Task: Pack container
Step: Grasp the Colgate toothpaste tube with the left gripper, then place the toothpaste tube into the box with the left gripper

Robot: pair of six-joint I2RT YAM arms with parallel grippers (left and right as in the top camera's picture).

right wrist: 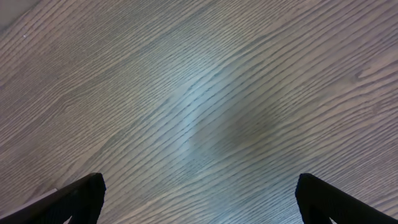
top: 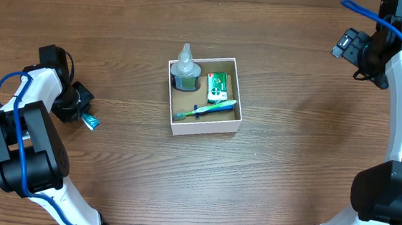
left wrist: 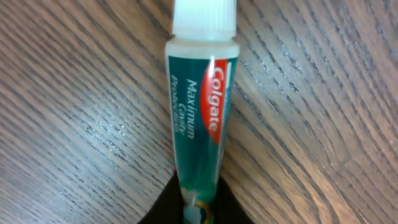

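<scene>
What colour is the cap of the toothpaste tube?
White. The cap of the toothpaste tube shows best in the left wrist view.

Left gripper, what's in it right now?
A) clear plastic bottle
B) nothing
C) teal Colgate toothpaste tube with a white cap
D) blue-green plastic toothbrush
C: the left wrist view shows the teal Colgate toothpaste tube pinched between the fingers of the left gripper, while the blue-green toothbrush and the clear bottle are in the white cardboard box.
</scene>
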